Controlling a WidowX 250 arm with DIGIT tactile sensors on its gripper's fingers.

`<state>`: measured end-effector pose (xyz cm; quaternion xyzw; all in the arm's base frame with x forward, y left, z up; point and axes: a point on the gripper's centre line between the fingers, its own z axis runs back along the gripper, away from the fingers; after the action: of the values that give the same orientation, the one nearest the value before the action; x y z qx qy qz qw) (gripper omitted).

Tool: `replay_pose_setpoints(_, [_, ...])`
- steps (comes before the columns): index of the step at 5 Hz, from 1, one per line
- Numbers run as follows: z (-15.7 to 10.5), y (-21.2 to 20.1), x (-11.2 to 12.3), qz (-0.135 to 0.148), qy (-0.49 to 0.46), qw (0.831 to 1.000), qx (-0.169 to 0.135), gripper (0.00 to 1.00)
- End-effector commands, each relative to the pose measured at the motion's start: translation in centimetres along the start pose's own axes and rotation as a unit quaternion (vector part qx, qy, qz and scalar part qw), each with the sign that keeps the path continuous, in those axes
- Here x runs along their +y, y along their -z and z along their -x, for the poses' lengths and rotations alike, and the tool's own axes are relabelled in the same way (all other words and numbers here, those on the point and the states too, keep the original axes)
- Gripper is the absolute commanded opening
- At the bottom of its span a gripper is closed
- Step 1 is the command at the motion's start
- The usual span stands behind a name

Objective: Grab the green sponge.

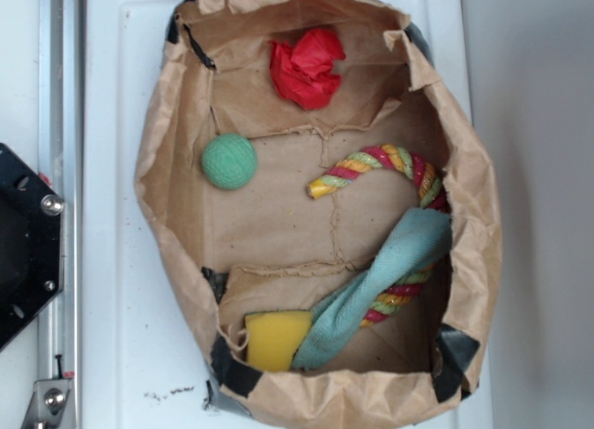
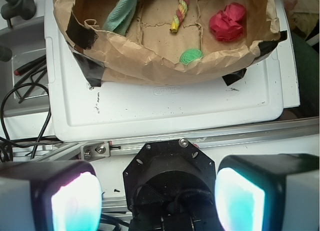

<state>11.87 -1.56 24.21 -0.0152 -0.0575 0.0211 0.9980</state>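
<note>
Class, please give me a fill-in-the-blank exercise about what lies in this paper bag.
1. The yellow rectangular foam sponge touches the teal ____.
2. The crumpled ____ paper wad lies in the crumpled brown paper bag.
3. The round green textured ball lies ____ from the sponge.

Missing words: cloth; red; apart

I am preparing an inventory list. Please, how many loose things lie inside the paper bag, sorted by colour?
Red: 1, the crumpled red paper
Green: 1, the green ball
Yellow: 1, the green sponge, which looks yellow
Teal: 1, the teal cloth
Multicoloured: 1, the striped rope
Total: 5 in the paper bag
</note>
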Motion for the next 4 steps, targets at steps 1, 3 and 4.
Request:
replay_pose_setpoints(1, [0.0,0.0,0.0,0.0,0.0,1.0,0.0,1.0])
replay_pose_setpoints(3, [-4.1,-1.4,-0.5,0.003,-0.013,1.0,-0.002,1.0])
replay_pose_setpoints(4, [-5.9,-1.6,-1.1,0.009,-0.003,1.0,-0.008,1.0])
